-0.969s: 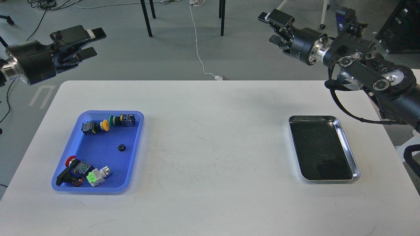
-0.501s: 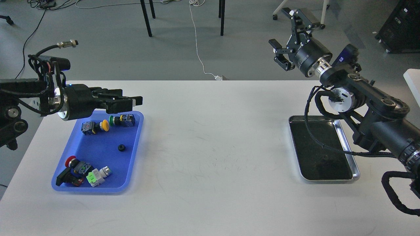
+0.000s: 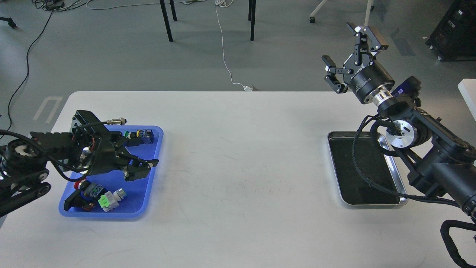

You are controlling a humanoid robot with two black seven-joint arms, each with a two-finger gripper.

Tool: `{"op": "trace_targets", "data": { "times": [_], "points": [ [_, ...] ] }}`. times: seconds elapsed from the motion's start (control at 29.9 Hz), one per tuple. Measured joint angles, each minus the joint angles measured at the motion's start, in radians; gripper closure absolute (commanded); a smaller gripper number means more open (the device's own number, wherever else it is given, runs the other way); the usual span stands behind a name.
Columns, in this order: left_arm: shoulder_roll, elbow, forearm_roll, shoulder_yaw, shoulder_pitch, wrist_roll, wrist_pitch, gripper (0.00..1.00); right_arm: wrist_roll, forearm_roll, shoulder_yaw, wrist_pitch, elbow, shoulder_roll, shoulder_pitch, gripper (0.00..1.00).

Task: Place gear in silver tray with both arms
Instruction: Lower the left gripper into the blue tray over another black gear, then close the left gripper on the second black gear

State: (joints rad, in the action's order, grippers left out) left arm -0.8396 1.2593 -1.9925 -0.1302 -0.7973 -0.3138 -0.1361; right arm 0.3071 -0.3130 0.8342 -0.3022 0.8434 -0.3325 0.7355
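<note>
The gear is hidden, presumably under the left gripper (image 3: pixel 139 168), parted over the blue tray (image 3: pixel 156 156). The silver tray (image 3: pixel 395 172) lies far right, by the parted right gripper (image 3: pixel 347 56)

I see a blue tray (image 3: pixel 147 203) of push-button switches (image 3: pixel 109 198) on the white table (image 3: pixel 238 167), chair legs (image 3: pixel 166 22) beyond.

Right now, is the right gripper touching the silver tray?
Apart. The head view shows the right gripper open, raised beyond the table's far edge, away from the silver tray.

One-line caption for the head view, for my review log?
Left pincer open over the blue tray of parts; right pincer open, raised beyond the empty silver tray.
</note>
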Motion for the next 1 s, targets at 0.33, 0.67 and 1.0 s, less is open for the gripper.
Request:
{"op": "trace_targets", "data": {
  "times": [0.33, 0.67, 1.0],
  "points": [
    [0.021, -0.089, -0.070, 0.003, 0.045, -0.010, 0.054, 0.37, 0.001, 0.000, 0.020, 0.000, 0.004, -0.007, -0.004, 0.01],
    [0.015, -0.120, -0.100, 0.010, 0.048, -0.026, 0.066, 0.44, 0.001, 0.000, 0.011, -0.001, 0.012, -0.007, -0.007, 0.01],
    [0.028, -0.185, -0.101, 0.024, 0.070, -0.029, 0.116, 0.44, 0.000, 0.000, 0.008, -0.002, 0.028, -0.029, -0.006, 0.01]
  ]
}}
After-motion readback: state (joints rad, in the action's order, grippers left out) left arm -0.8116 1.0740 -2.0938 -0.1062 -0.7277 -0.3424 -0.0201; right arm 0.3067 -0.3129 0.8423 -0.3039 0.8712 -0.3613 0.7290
